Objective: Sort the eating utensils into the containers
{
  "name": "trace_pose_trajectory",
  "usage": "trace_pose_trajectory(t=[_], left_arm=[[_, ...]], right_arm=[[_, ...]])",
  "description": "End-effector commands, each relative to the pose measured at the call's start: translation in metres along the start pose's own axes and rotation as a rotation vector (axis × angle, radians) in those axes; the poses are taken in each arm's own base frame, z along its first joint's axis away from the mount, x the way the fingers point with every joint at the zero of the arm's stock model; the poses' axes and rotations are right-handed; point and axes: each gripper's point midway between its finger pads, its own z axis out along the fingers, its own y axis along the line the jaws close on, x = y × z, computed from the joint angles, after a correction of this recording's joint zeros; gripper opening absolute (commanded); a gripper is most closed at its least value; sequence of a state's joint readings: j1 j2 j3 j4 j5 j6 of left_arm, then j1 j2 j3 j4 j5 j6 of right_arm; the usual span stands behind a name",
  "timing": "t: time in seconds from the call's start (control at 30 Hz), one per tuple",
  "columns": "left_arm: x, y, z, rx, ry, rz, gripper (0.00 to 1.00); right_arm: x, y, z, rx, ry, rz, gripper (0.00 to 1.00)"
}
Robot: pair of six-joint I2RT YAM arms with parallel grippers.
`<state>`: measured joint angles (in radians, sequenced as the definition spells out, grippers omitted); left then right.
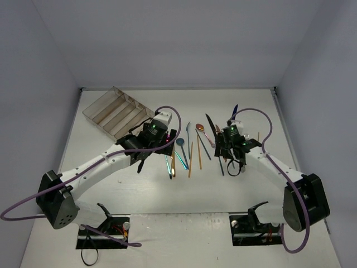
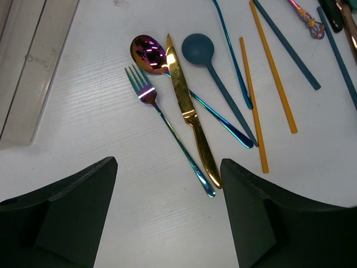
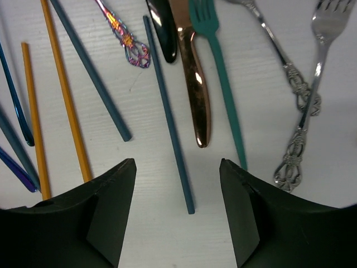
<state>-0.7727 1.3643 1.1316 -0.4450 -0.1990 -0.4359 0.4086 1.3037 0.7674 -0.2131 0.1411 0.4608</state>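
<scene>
Utensils [image 1: 199, 151] lie in a loose spread mid-tabletop [image 1: 184, 195]. Tray [image 1: 98, 100] sits far-left, angled, apart from the spread.

L hand [image 2: 167, 187] hovers over the spread's left part, fingers wide apart, nothing btwn them. Below it a gold knife [image 2: 189, 111] lies across the handle of an iridescent spoon [image 2: 149, 54]. An iridescent fork [image 2: 167, 125] is just left of the knife and a blue spoon [image 2: 198, 49] just right, then two orange chopsticks [image 2: 254, 106].

R hand [image 3: 177, 184] is about half open & empty. It's over a blue chopstick [image 3: 170, 120] whose near end lies btwn the fingers. A copper knife [image 3: 195, 84] is just right of it, w/ a teal fork [image 3: 223, 84] beside that. Two silver forks [image 3: 304, 106] are further right.
</scene>
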Motion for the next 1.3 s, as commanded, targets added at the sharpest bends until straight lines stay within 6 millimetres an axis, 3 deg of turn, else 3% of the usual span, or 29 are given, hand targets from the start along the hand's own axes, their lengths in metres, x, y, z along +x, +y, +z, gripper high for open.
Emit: trace_pose_trajectory(t=[0.0,0.23,0.63,0.73,0.8,0.97,1.27], left_arm=[[-0.023,-0.005,-0.009,0.041,-0.084,-0.009,0.72],[-0.020,-0.006,-0.008,0.052,-0.071,-0.007,0.72],[-0.016,-0.004,-0.009,0.051,-0.054,-0.013,0.72],[-0.016,-0.007,-0.010,0.064,-0.050,-0.017,0.72],[-0.018,-0.012,-0.012,0.091,-0.053,-0.017,0.72],[-0.029,-0.030,-0.021,0.190,-0.072,-0.024,0.72],[-0.077,-0.092,-0.064,0.527,-0.227,-0.079,0.72]], right_arm=[[0.014,0.016,0.010,0.005,0.033,-0.016,0.56],[0.037,0.006,0.029,0.082,0.100,-0.026,0.50],[0.062,0.001,0.046,0.098,0.171,-0.056,0.24],[0.065,-0.004,0.046,0.111,0.173,-0.062,0.05],[0.061,-0.004,0.042,0.109,0.154,-0.053,0.00],[0.027,0.012,0.013,0.036,0.040,-0.017,0.00],[-0.084,0.079,-0.100,-0.296,-0.315,0.141,0.00]])
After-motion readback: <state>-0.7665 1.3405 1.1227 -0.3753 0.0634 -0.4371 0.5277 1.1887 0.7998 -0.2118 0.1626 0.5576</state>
